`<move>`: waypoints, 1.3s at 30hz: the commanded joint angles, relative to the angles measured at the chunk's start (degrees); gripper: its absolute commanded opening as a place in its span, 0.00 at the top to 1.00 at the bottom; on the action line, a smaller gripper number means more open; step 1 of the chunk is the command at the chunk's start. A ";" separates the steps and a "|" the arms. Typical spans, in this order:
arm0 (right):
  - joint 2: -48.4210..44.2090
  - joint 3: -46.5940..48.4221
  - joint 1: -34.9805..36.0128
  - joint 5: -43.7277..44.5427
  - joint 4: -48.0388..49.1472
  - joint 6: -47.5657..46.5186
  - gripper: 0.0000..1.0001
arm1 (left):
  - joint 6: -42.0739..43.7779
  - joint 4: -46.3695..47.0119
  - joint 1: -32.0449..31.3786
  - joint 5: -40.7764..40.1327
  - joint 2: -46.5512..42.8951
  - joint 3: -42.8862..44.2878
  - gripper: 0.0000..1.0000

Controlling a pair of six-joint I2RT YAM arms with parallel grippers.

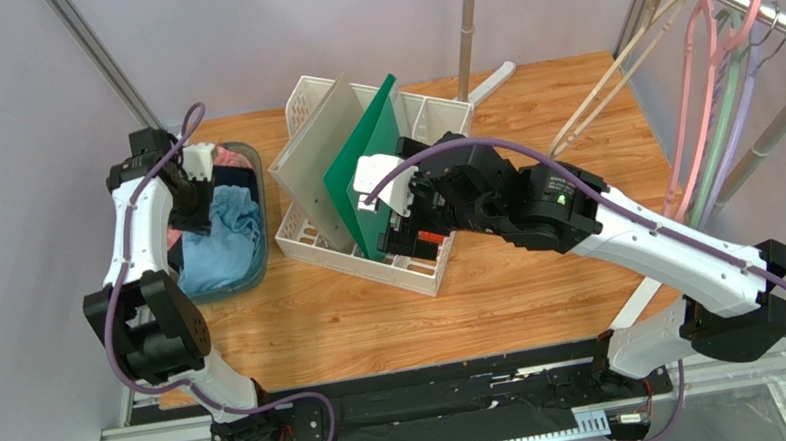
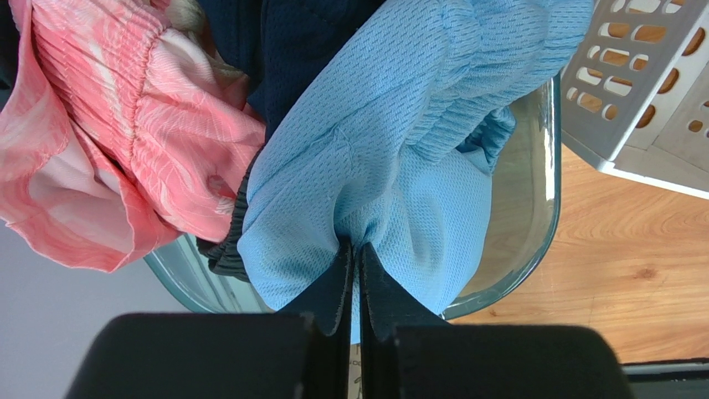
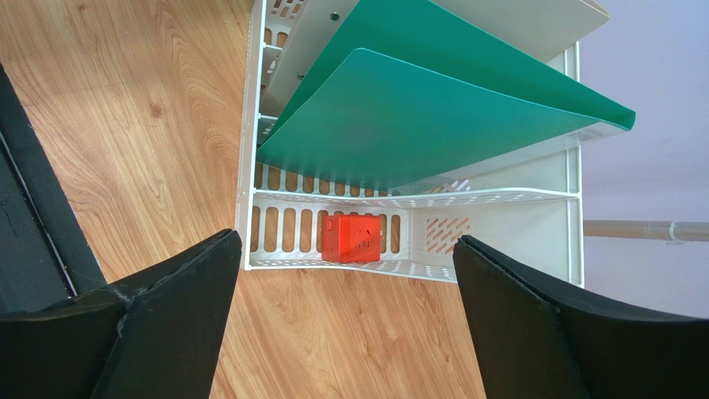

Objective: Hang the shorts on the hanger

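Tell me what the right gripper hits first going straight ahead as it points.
Probably the white file rack, at its end compartment holding the orange cube; the open right gripper frames that cube, though depth is unclear.

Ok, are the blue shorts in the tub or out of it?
In. The shorts lie bunched inside the tub, the left gripper shut on a fold.
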 commanded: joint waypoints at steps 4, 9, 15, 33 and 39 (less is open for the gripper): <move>-1.91 -0.01 0.19 0.66 1.41 -0.48 0.00 | -0.01 -3.72 0.49 3.84 -7.43 6.96 1.00; -1.82 -0.18 0.19 0.58 1.49 -0.48 0.00 | -1.42 -10.83 0.40 10.88 -11.38 18.03 1.00; -1.38 0.35 0.19 0.58 1.67 -0.39 0.00 | -3.53 -14.62 0.49 15.54 -14.11 29.27 1.00; -1.55 1.14 0.27 1.54 2.81 0.49 0.00 | -15.22 -7.51 0.40 18.45 -15.34 55.74 1.00; -1.99 1.31 0.19 1.72 3.86 1.89 0.01 | -21.44 -0.41 0.40 22.05 -18.85 56.46 1.00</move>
